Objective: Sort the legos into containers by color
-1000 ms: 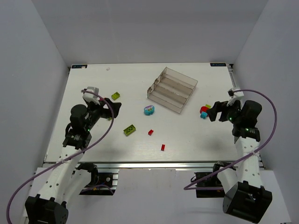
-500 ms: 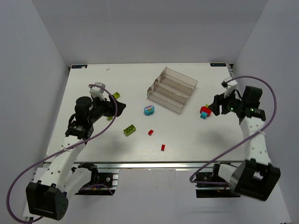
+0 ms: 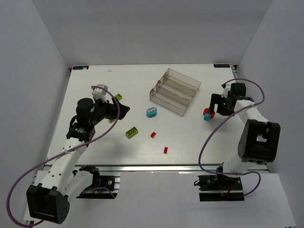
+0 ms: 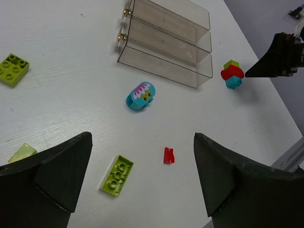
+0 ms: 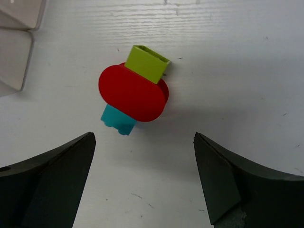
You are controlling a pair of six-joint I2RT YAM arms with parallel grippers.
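Observation:
The clear tray (image 3: 175, 91) stands at the back middle, its compartments holding no bricks; it also shows in the left wrist view (image 4: 164, 45). A cluster of a red oval piece (image 5: 133, 93), a lime brick (image 5: 147, 62) and a cyan brick (image 5: 118, 120) lies right of the tray. My right gripper (image 5: 144, 137) is open and empty just beside the cluster (image 3: 207, 113). My left gripper (image 4: 141, 140) is open and empty above the table. Beyond it lie a cyan brick with magenta (image 4: 140, 96), a lime brick (image 4: 117, 175) and a small red brick (image 4: 168, 155).
A square lime brick (image 4: 13, 70) lies at the far left, and a translucent lime piece (image 4: 23, 152) lies by the left finger. Another small red brick (image 3: 165, 150) lies near the table's front edge. The enclosure's grey walls stand on three sides.
My right arm has swung down and inward, and its gripper now sits over the red, lime and cyan cluster. My left gripper has shifted slightly to the right. No brick has moved.

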